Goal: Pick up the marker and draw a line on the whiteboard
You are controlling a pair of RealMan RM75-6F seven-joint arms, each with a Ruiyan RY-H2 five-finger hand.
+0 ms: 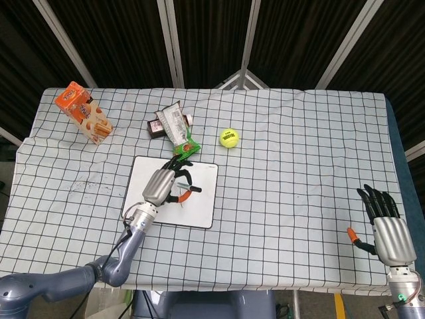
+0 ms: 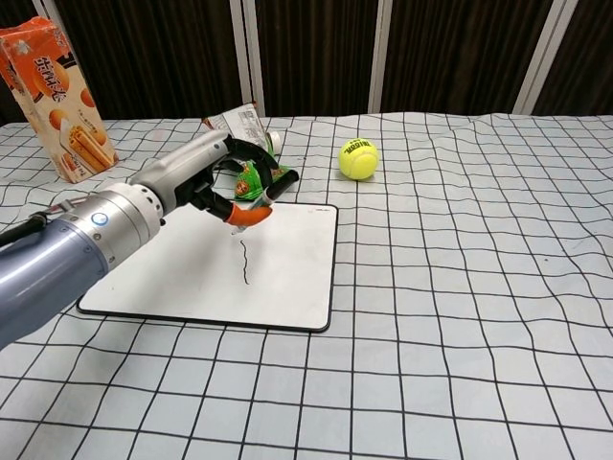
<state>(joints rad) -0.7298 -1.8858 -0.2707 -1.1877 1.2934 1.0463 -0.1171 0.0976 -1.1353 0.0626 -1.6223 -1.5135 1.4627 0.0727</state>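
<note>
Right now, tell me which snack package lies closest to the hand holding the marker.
The green snack packet, lying flat just beyond the left hand at the whiteboard's far edge; the orange carton stands upright, far off.

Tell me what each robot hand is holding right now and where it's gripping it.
The left robot hand pinches the marker along its barrel, just above the tip, over the whiteboard. The right robot hand holds nothing.

Sitting on the cloth: 1 whiteboard (image 1: 154,179), 1 marker (image 1: 188,190), 1 ball (image 1: 229,138), 1 orange carton (image 1: 83,112), 1 snack packet (image 1: 174,127); 2 hands showing.
</note>
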